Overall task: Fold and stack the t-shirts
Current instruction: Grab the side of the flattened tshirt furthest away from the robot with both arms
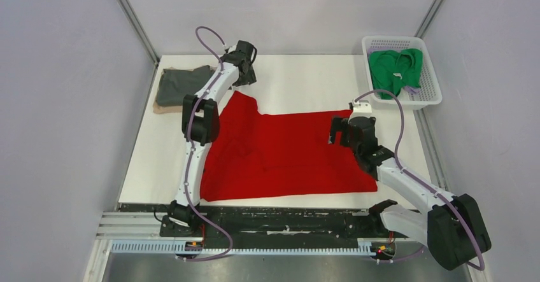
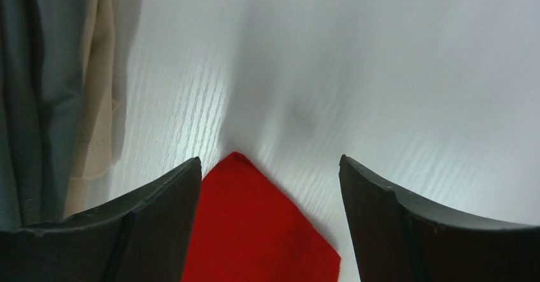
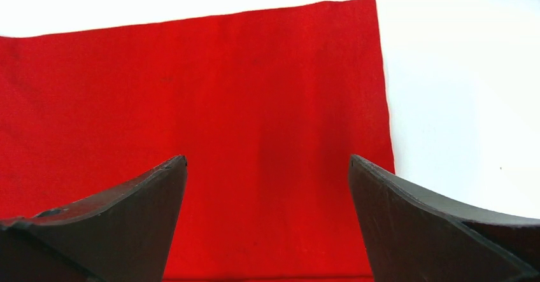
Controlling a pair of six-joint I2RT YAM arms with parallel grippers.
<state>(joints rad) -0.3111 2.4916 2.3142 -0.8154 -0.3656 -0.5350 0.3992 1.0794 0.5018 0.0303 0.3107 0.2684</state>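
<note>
Now spread flat mid-tabletop: red t-shirt (image 1: 280, 155). Above its far-left corner, left gripper (image 2: 269, 160), jaws wide apart, holding nothing; above its right edge, right gripper (image 3: 266, 158), equally open and empty.

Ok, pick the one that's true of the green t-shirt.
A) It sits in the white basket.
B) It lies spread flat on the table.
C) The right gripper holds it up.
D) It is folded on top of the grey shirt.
A: the green t-shirt lies bunched up inside the white basket at the far right of the top view.
</note>
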